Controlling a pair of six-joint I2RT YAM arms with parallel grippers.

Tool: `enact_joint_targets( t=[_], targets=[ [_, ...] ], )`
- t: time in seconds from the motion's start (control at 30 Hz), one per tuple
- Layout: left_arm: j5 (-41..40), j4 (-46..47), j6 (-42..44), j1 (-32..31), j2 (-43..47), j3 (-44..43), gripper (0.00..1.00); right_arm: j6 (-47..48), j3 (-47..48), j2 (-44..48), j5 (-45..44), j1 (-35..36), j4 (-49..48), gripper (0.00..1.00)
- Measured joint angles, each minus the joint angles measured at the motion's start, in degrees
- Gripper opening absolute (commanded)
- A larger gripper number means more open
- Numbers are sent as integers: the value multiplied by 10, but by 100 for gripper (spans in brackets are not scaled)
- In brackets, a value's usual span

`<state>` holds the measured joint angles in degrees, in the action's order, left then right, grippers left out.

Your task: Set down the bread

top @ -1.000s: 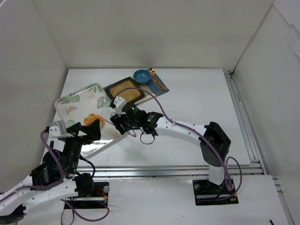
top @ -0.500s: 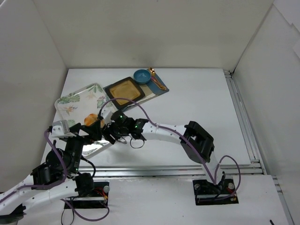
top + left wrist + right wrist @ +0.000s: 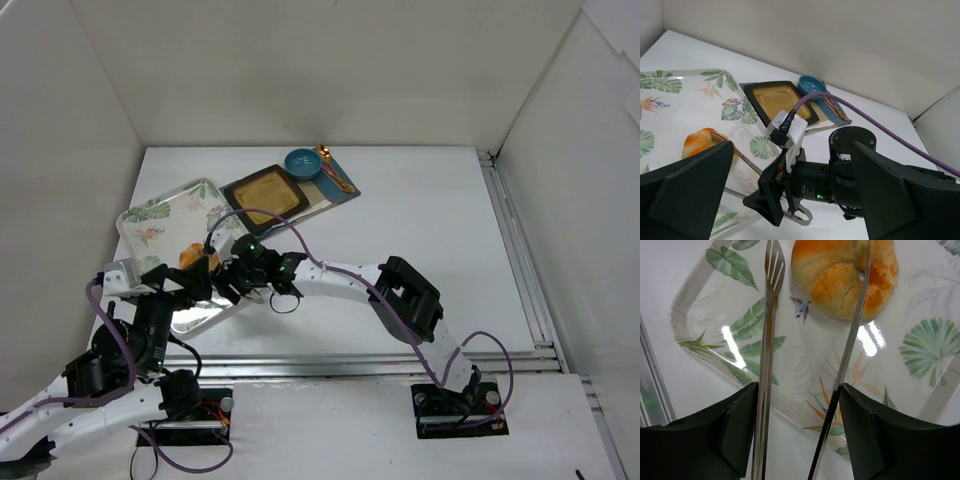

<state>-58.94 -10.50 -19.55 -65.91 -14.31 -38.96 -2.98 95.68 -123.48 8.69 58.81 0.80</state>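
Counting first. Tally?
— One bread (image 3: 830,275). One tray (image 3: 165,215). One pair of tongs (image 3: 769,315). One square plate (image 3: 268,190), one bowl (image 3: 302,162), one spoon (image 3: 335,172), one mat (image 3: 340,193). Two arms on a white table (image 3: 430,210).

Bread, where?
— On the tray, toward its near half, resting flat. Round, lumpy crust, golden-orange with paler folds on top.

Tray?
— Glossy, rounded corners, raised rim, white with printed green leaves and a small bird.

Tool?
— Right gripper (image 3: 799,395) clamps the tongs, both dark fingers pressed against the arms. Thin shiny metal; both arms end in fork tines. The arms stand spread wide with nothing gripped. One arm sits just left of the bread, apart from it. The other arm crosses the bread's right side in the wrist view; contact cannot be judged.

Left gripper (image 3: 792,150)?
— Fingers far apart, empty, at the tray's near edge.

Others?
— Dark-rimmed plate with a tan centre, past the tray's far corner. Blue round bowl and orange-gold spoon beside it, all three on the grey-blue mat.
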Motion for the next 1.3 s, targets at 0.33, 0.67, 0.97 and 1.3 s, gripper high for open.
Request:
enact_joint_targets(
  t=[0.33, 0.67, 0.97, 1.3],
  targets=[
    [-1, 0, 0, 0, 0, 0, 99, -6, 0, -21, 3, -12, -1, 33],
    [-7, 0, 0, 0, 0, 2, 99, -15, -13, -19, -4, -28, -13, 16],
    [-7, -3, -6, 0, 0, 7, 99, -15, -34, 49, -22, -73, -5, 17],
    [-7, -13, -21, 0, 16, 20, 99, -19, 18, 71, -38, -158, 0, 16]
  ],
)
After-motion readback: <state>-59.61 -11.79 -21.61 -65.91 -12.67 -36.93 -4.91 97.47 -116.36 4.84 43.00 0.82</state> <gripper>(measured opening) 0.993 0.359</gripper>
